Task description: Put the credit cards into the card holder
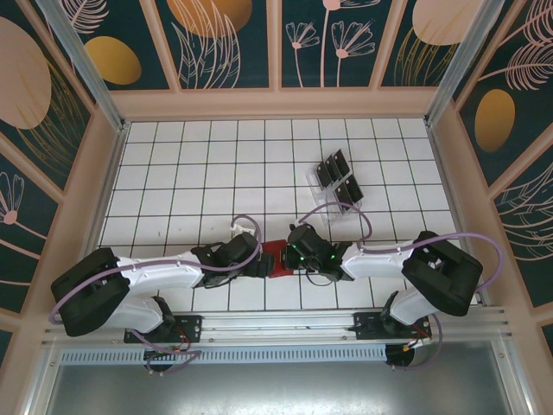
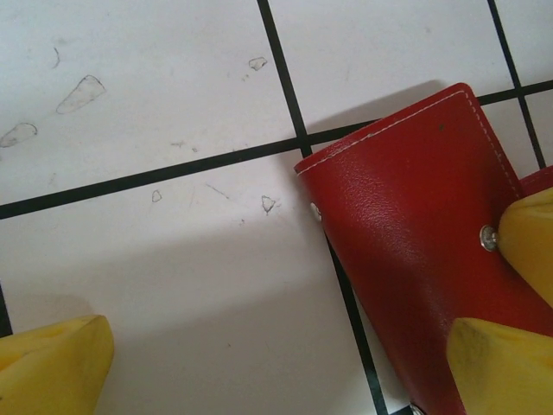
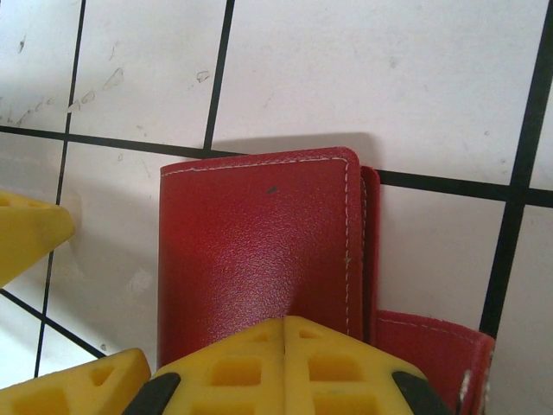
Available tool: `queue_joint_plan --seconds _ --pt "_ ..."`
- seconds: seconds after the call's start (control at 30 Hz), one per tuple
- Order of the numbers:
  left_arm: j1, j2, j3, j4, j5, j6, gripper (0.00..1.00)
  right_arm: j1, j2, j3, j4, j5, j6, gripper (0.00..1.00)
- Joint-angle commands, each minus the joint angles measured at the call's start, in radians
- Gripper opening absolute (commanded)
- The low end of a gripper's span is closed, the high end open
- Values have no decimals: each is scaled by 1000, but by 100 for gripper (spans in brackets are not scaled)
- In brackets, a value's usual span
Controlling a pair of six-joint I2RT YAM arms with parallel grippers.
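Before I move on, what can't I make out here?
Card holder pockets: hidden by its outer cover, in both wrist views.
Red tab: cut off by the right wrist view's bottom edge.
Credit cards: too small in the top view to count.

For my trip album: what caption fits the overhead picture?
Left claw and right claw meet at the red wallet; black cards wait in a clear tray beyond.
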Motion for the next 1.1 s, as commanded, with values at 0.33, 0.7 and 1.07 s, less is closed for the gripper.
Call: queue_joint_plan --seconds 0.33,0.7,1.07 --pt "-38 118 84 -75 -96 9 99 -7 -71 28 -67 0 -22 0" --pt "-47 144 85 -99 -126 -14 98 -48 -229 56 -268 113 -44 34" --pt "-47 140 75 -83 -119 -19 98 -53 -123 112 -330 170 -108 39"
